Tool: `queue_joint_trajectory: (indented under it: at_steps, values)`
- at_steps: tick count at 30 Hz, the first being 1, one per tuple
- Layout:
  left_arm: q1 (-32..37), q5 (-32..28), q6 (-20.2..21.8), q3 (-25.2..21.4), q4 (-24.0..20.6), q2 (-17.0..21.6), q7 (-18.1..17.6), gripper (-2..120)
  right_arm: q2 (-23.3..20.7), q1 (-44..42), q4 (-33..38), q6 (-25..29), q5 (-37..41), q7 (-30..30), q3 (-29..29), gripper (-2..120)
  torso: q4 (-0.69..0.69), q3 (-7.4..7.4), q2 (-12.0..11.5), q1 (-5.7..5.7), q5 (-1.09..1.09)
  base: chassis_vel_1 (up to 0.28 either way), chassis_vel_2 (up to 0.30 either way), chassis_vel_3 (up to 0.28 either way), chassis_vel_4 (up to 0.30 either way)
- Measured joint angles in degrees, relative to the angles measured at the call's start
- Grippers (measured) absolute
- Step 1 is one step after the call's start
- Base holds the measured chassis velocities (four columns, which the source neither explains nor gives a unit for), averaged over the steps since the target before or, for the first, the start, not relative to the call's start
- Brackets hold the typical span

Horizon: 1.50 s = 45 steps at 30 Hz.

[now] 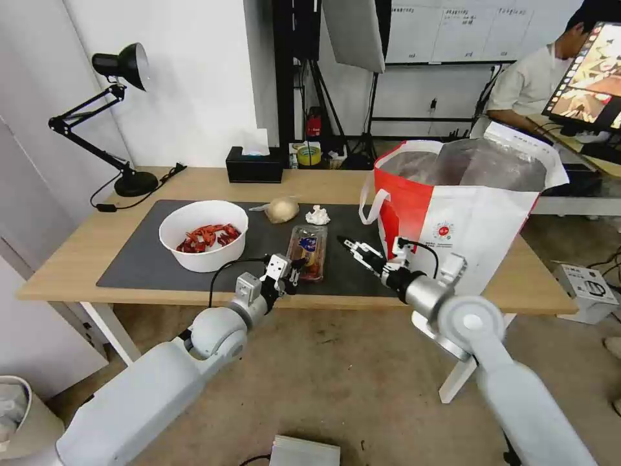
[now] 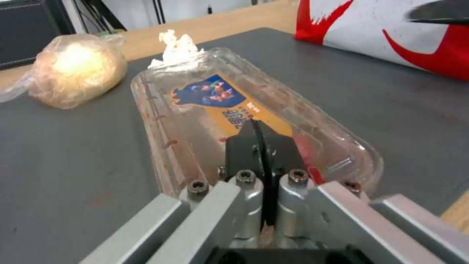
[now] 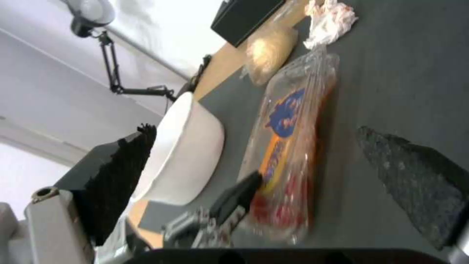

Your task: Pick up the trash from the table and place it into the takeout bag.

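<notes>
Pinching the clear tray's [image 2: 244, 110] near end, my left gripper [image 2: 259, 135] sits closed at frame centre; my right gripper [image 1: 352, 248] hovers open beside it.

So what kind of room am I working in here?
Probably an office or lab set up for recording: a wooden desk with a desk lamp, a studio light panel on a stand, and whiteboards on the back wall.

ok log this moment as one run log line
left gripper: shut, at clear tray near end | right gripper: open, beside takeout bag | bowl, wrapped lump, tissue wad: on mat
</notes>
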Motion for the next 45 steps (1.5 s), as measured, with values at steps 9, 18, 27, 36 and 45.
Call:
queue_joint_trajectory:
  at_steps: [9, 18, 27, 36, 45]
  values:
    - [-0.2, -0.2, -0.1, 0.5, 0.5, -0.1, -0.1, 0, 3.3, 6.8, -6.0, -3.0, -0.1, 7.8, -3.1, 100, 0.0, 0.0, 0.0, 0.0, 0.0, 0.0, 0.0, 0.0, 0.0]
    - [-0.4, -0.4, -0.1, 0.6, 0.6, -0.1, -0.2, 0, 5.2, 10.5, -9.4, -4.8, -0.4, 10.5, -5.1, 100, 0.0, 0.0, 0.0, 0.0, 0.0, 0.0, 0.0, 0.0, 0.0]
    - [-0.7, -1.5, -0.1, 0.8, 0.3, -0.1, -0.4, 0, 7.5, 14.2, -12.7, -6.6, -0.9, 14.1, -6.6, 100, 0.0, 0.0, 0.0, 0.0, 0.0, 0.0, 0.0, 0.0, 0.0]
    - [-0.9, -1.7, -0.2, 1.3, 0.7, -0.5, -0.7, 0, 9.6, 16.5, -15.2, -8.9, -1.8, 16.9, -7.9, 100, 0.0, 0.0, 0.0, 0.0, 0.0, 0.0, 0.0, 0.0, 0.0]
    - [-1.3, -2.0, -0.3, 1.5, 0.7, -0.5, -0.7, 0, 11.1, 17.1, -16.4, -9.5, -1.8, 19.0, -8.7, 100, -0.01, 0.0, 0.0, 0.0, 0.0, 0.0, 0.0, 0.0, 0.0]
